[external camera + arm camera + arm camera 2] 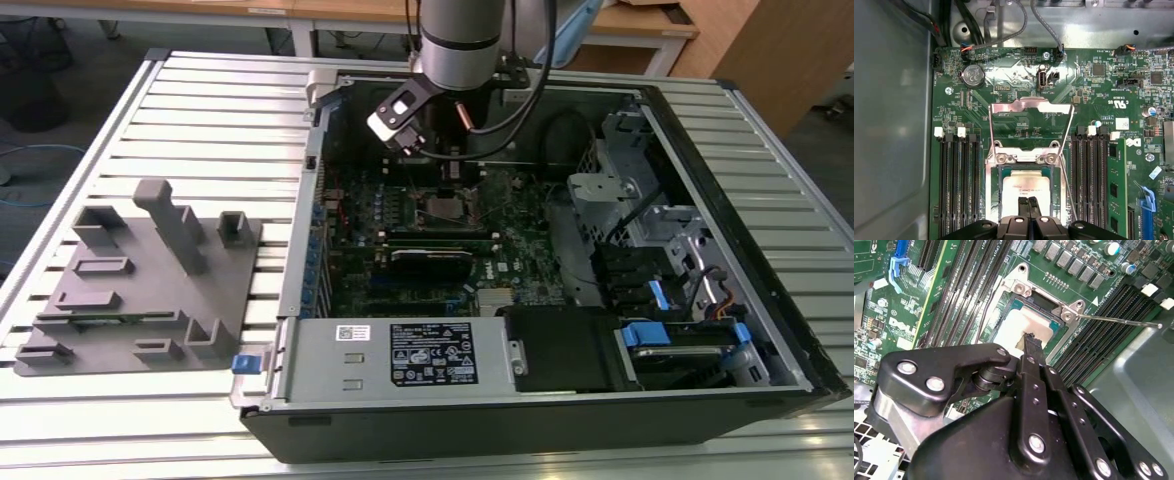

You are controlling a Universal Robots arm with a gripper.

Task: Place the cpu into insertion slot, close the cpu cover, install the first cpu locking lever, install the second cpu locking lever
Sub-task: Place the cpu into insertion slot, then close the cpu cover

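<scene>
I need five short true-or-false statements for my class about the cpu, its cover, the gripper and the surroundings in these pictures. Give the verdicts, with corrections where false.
1. The cpu lies in the insertion slot. True.
2. The cpu cover is shut flat over the cpu. False: it stands raised open, away from the cpu.
3. The gripper has its fingers spread wide. False: they are together, just over the cpu.
4. Long black memory slots flank the insertion slot on both sides. True.
5. A grey fixture sits on the exterior view's right of the computer case. False: it sits on the exterior view's left.
</scene>
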